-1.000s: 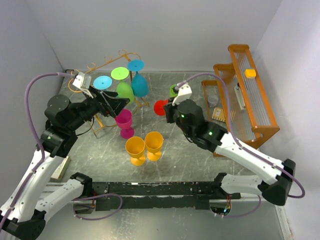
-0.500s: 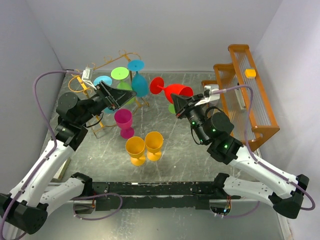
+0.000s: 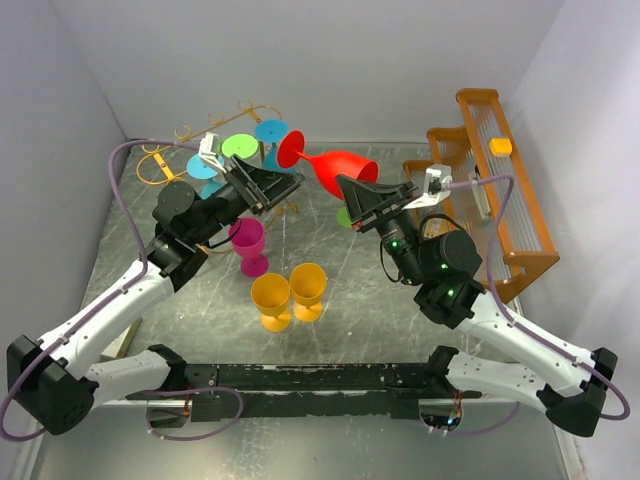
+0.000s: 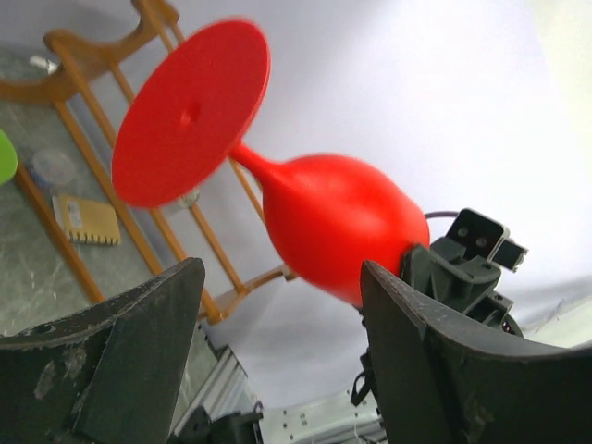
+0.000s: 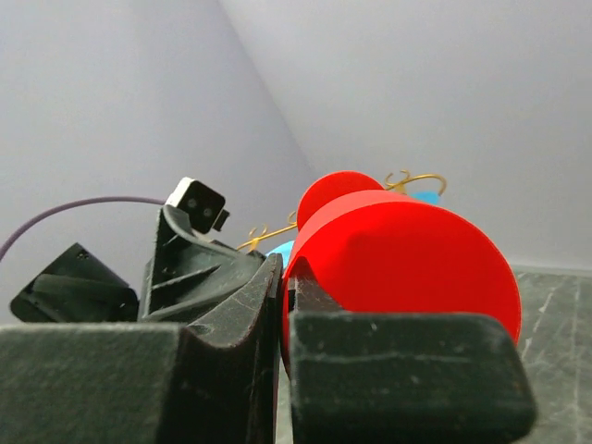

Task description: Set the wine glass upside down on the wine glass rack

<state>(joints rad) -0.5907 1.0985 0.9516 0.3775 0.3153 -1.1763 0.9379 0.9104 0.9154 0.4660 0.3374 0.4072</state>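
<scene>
The right tool, clamped on the bowl of the red wine glass, holds it on its side in the air above the surface, its foot toward the left tool, whose fingers stand apart near the gold wire wine glass rack.

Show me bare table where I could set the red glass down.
Bare table lies between the yellow glasses and the base rail, and just right of those glasses. Crowded around the wine glass rack and magenta glass.
</scene>
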